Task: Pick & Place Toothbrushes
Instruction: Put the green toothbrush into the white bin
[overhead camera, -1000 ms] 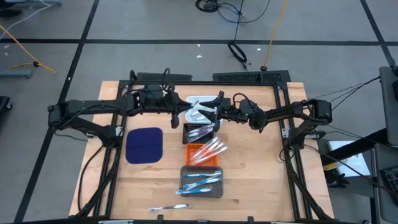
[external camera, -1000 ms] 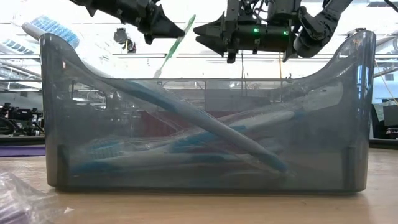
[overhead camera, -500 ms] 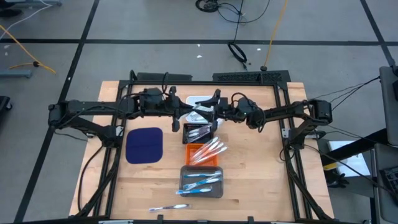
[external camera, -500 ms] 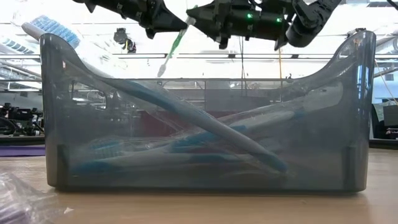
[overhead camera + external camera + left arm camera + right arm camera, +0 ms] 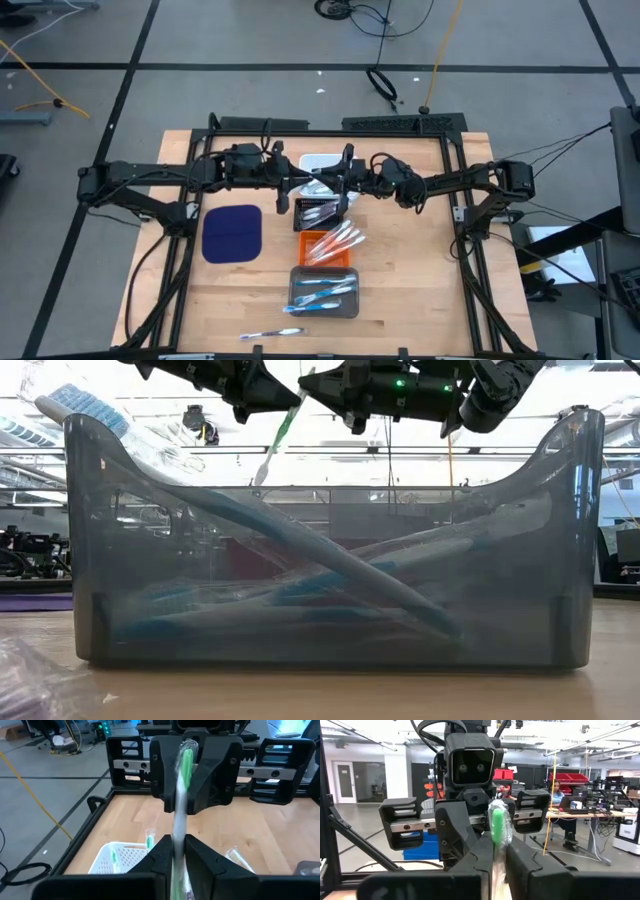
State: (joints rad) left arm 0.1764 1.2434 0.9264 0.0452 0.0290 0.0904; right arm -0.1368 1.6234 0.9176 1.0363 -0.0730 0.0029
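A: Handover over the far middle of the table. Left gripper reaches in from the left and pinches a green-and-clear toothbrush between its fingertips; in the left wrist view the handle runs up out of the narrow gap between the left fingers.

B: Right gripper?

A: Nose to nose with the left one, fingers pressed together on the same toothbrush. In the right wrist view the green end sits squeezed between the two dark fingers. So both grippers hold one brush, which hangs tilted between them in the low view, bristle end down.

B: How to do this step well?

A: My judgement: only one side should let go, and only once the other's pinch is firm. The left jaws should part just enough to free the handle, then back straight off along the brush axis so it is not twisted in the right grip.

B: Other brushes?

A: Going left to right: dark blue mat bare at left; then a column of trays in the middle: white tray under the grippers, black tray, orange tray, grey tray, each with brushes in it. One loose brush lies near the front edge.
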